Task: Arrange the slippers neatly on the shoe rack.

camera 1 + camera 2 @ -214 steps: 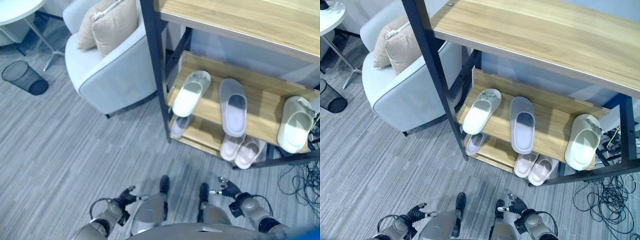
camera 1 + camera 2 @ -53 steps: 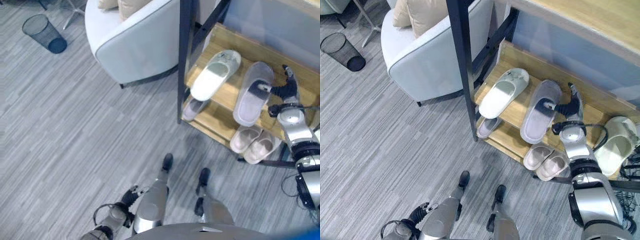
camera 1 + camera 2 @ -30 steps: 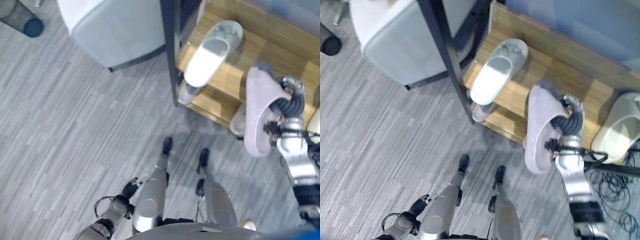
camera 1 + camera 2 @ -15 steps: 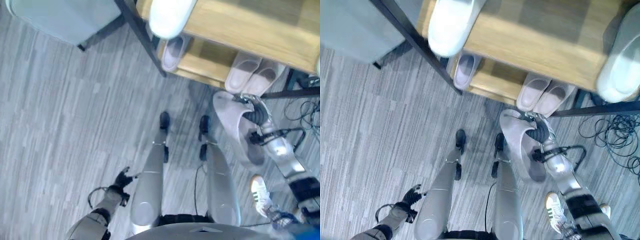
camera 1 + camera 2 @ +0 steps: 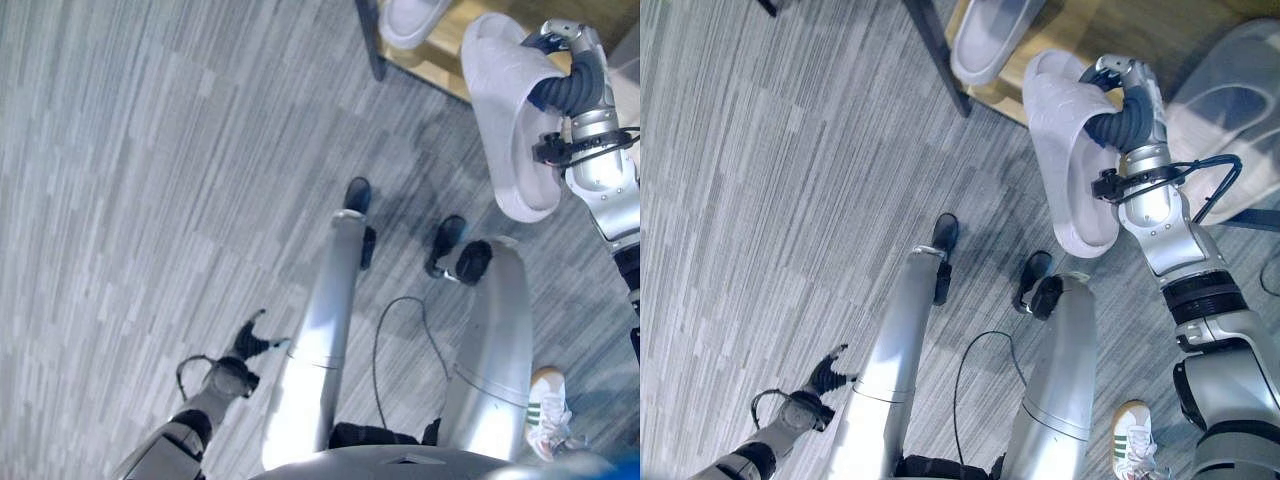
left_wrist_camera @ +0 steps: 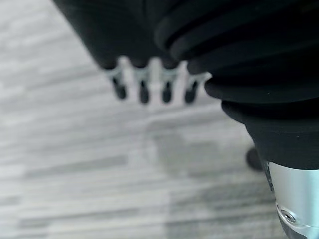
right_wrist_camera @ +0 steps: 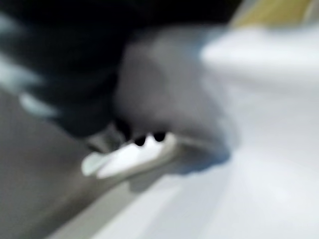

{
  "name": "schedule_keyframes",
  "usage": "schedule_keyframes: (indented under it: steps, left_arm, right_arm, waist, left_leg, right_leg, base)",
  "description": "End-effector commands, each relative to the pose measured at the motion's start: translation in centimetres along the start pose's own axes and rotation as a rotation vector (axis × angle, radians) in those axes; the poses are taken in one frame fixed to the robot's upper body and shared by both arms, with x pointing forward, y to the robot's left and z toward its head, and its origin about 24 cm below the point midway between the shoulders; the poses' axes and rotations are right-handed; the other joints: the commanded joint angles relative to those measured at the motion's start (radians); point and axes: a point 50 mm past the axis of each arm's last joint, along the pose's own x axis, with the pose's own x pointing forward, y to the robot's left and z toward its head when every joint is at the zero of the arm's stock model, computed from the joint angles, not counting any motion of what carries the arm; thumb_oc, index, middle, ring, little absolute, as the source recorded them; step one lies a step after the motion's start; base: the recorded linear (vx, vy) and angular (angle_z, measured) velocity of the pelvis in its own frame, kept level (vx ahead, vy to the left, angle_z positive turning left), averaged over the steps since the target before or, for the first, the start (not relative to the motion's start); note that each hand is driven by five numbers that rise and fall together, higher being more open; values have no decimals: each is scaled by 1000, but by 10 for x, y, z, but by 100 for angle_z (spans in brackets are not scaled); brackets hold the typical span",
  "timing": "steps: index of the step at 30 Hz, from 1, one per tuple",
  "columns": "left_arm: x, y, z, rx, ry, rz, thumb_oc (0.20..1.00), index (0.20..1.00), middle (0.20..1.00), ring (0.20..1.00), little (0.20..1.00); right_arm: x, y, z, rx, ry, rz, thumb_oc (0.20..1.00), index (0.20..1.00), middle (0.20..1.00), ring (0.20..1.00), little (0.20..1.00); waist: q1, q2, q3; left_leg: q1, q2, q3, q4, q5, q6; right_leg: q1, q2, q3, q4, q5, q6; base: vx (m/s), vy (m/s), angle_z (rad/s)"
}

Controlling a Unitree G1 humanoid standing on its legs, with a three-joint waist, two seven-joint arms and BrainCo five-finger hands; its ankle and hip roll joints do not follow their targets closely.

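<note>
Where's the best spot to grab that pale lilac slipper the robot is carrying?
Grip the lilac slipper at its toe strap, coming in through the foot opening. That band arches over the sole, leaving a gap for fingers to hook. The right hand is already tucked into it there.

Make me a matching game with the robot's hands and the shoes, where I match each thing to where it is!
Things:
1. lilac slipper
2. left hand
3. sneaker
4. right hand

Places:
A. hanging low over the grey floor, holding nothing
B. tucked into the slipper's strap
C. held up in the air by the right hand
D. on the floor by the robot's right leg

Pairs: 1-C, 2-A, 3-D, 4-B
</note>
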Motion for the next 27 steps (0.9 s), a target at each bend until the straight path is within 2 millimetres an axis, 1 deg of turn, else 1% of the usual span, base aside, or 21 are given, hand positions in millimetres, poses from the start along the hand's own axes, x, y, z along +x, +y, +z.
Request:
schedule_keyframes:
  steps: [1,2,4,5,6,8,9,10,11,14,15,16,18,20,21,22,23,27]
  left_arm:
    - [-18,-1,-24,-8,36,20,1000,1000,1000,1000,1000]
    - [-22,-4,-24,1,17,-2,1000,1000,1000,1000,1000]
    - [-31,-7,-29,8,2,-43,1000,1000,1000,1000,1000]
    - [-35,-7,-29,-6,-6,-57,1000,1000,1000,1000,1000]
    - [-42,-7,-34,-21,-3,-65,1000,1000,1000,1000,1000]
    - [-46,-3,-39,-45,16,-75,1000,1000,1000,1000,1000]
    - [-50,-3,-46,-71,49,-79,1000,1000,1000,1000,1000]
    - [-50,-4,-46,-72,50,-79,1000,1000,1000,1000,1000]
    - [-59,-6,-60,-85,109,-85,1000,1000,1000,1000,1000]
    - [-78,-14,-82,-72,194,-130,1000,1000,1000,1000,1000]
    - [-88,-18,-92,-62,234,-161,1000,1000,1000,1000,1000]
    - [-88,-18,-92,-63,234,-161,1000,1000,1000,1000,1000]
    - [-98,-21,-104,-40,282,-189,1000,1000,1000,1000,1000]
    - [-102,-22,-107,-34,297,-200,1000,1000,1000,1000,1000]
    - [-109,-23,-116,-3,327,-222,1000,1000,1000,1000,1000]
    - [-112,-21,-118,12,332,-230,1000,1000,1000,1000,1000]
    - [-112,-21,-118,11,332,-230,1000,1000,1000,1000,1000]
    - [-116,-16,-118,13,315,-230,1000,1000,1000,1000,1000]
  right_arm:
    - [17,-25,28,97,-115,-180,200,200,200,200,200]
    - [21,-30,24,94,-92,-209,200,200,200,200,200]
    - [27,-37,25,73,-85,-233,200,200,200,200,200]
    - [25,-35,26,79,-90,-239,200,200,200,200,200]
    - [23,-39,23,104,-71,-279,200,200,200,200,200]
    - [33,-39,29,132,-67,-296,200,200,200,200,200]
    - [37,-39,29,154,-53,-307,200,200,200,200,200]
    - [37,-38,30,155,-53,-306,200,200,200,200,200]
    - [44,-34,30,156,-28,-284,200,200,200,200,200]
    - [44,-32,28,156,-12,-259,200,200,200,200,200]
    - [46,-28,23,143,25,-250,200,200,200,200,200]
    - [47,-28,23,143,24,-250,200,200,200,200,200]
    - [49,-27,16,103,71,-238,200,200,200,200,200]
    - [52,-25,16,98,77,-230,200,200,200,200,200]
    - [53,-25,11,85,111,-235,200,200,200,200,200]
    - [55,-27,10,71,117,-239,200,200,200,200,200]
    - [55,-27,11,71,117,-239,200,200,200,200,200]
    - [57,-28,7,44,145,-228,200,200,200,200,200]
  waist:
    - [-19,36,-19]
    - [-15,37,-19]
    - [-8,38,-19]
    - [-7,41,-19]
    - [-6,43,-19]
    - [10,50,-19]
    - [17,54,-19]
    - [16,54,-19]
    - [25,53,-19]
    - [32,54,-19]
    - [37,58,-19]
    - [37,58,-19]
    - [43,55,-19]
    - [44,54,-19]
    - [50,53,-19]
    - [53,51,-19]
    - [54,51,-19]
    - [66,51,-19]
  left_leg:
    - [-43,3,-25,79,-157,53]
    - [-57,-3,-26,122,-178,55]
    - [-58,-3,-18,185,-225,57]
    - [-58,-3,-16,217,-247,58]
    - [-58,-8,-13,253,-273,59]
    - [-58,1,-6,318,-316,63]
    - [-58,5,-2,354,-338,63]
    - [-58,6,-2,357,-341,63]
    - [-58,13,6,417,-382,65]
    - [-58,23,19,509,-435,67]
    - [-58,27,15,562,-462,65]
    - [-58,28,16,562,-462,65]
    - [-58,31,12,602,-485,62]
    - [-58,32,11,616,-495,62]
    - [-58,30,2,650,-516,61]
    - [-58,30,-4,683,-533,60]
    - [-58,31,-4,683,-534,60]
    - [-58,38,-14,741,-573,59]
  right_leg:
    - [17,4,61,26,-65,48]
    - [-3,3,67,81,-84,39]
    - [-10,-4,80,138,-106,34]
    - [-12,-6,85,169,-120,31]
    - [-12,-8,87,205,-134,27]
    - [-14,-8,102,257,-156,22]
    - [-12,-8,104,285,-167,20]
    - [-12,-6,104,287,-168,20]
    - [-10,-4,117,336,-181,21]
    - [-14,3,134,424,-200,20]
    - [-20,11,144,479,-209,20]
    - [-21,11,145,479,-209,20]
    - [-20,9,153,519,-221,17]
    - [-22,12,155,534,-225,12]
    - [-24,12,160,570,-231,10]
    - [-26,11,163,598,-238,3]
    - [-26,12,162,597,-238,2]
    - [-27,11,162,645,-254,-2]
  base:
    - [102,19,15]
    - [104,-20,5]
    - [108,-35,-1]
    - [102,-14,1]
    - [109,-8,4]
    - [104,-2,2]
    - [73,-6,1]
    - [112,3,3]
    - [106,9,6]
    - [115,13,-8]
    - [75,24,-17]
    - [60,23,-14]
    - [32,15,-7]
    - [23,29,-4]
    - [31,66,-5]
    - [27,57,-8]
    - [17,33,-11]
    - [10,29,-7]
